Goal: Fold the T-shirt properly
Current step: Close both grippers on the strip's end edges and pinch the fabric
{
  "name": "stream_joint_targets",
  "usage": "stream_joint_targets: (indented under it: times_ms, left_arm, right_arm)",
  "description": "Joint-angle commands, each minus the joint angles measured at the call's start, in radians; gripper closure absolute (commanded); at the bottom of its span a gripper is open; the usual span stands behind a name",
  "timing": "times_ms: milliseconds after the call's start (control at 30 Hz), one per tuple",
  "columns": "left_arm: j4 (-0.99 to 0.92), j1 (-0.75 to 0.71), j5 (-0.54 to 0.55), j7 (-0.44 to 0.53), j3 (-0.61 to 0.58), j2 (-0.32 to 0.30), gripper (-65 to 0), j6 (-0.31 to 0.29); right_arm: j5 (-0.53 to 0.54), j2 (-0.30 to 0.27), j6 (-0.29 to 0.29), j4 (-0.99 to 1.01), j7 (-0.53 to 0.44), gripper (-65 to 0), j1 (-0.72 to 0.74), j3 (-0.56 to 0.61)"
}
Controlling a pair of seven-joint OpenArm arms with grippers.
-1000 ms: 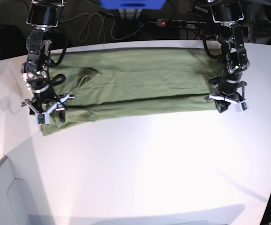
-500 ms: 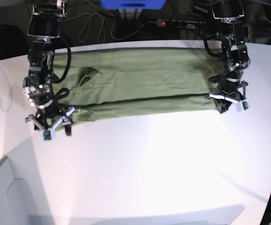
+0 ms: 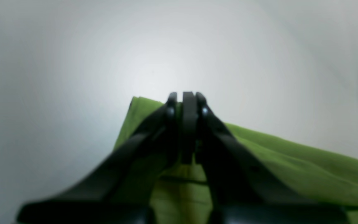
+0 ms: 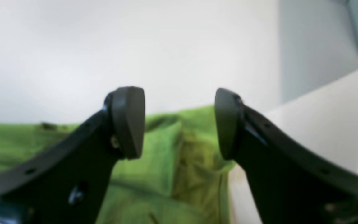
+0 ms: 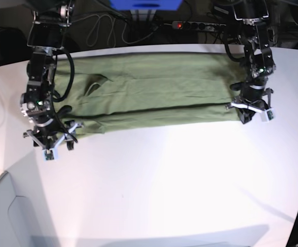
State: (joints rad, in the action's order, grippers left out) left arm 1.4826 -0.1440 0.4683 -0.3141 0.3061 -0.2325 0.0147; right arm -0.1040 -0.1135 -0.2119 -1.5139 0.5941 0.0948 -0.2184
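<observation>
Pincers bracket the T-shirt (image 5: 149, 92), a long band across the bench (image 5: 179, 175): left pincer (image 5: 252, 109) pinched shut on its corner, right pincer (image 5: 51, 144) gaping just off the opposite end. Best bite that corner fully before lifting together.

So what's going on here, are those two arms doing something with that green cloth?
Two robot arms are working on a green T-shirt spread in a long folded band across a white table. The left gripper is shut at one end of the shirt, with cloth right beneath it; whether it pinches fabric is unclear. The right gripper hangs open at the other end, holding nothing.
</observation>
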Motion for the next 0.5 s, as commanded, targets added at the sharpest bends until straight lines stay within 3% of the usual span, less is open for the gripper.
stream_joint_targets:
  times_ms: [0, 233, 333, 467]
  left_arm:
    - [0.019, 0.007, 0.007, 0.023, 0.006, -0.012, 0.0, -0.006]
    - [0.013, 0.008, 0.007, 0.023, 0.006, -0.012, 0.0, -0.006]
    - [0.010, 0.008, 0.007, 0.023, 0.006, -0.012, 0.0, -0.006]
    - [0.008, 0.008, 0.007, 0.025, 0.006, -0.012, 0.0, -0.006]
  right_arm:
    - [0.005, -0.007, -0.004, -0.006, -0.020, -33.5, 0.007, -0.002]
    - [0.003, -0.016, -0.004, 0.017, -0.021, -32.5, -0.030, -0.002]
    - [0.003, -0.018, -0.004, 0.020, -0.021, -25.3, -0.030, 0.000]
    - [0.003, -0.019, -0.004, 0.022, -0.021, -10.7, -0.030, 0.000]
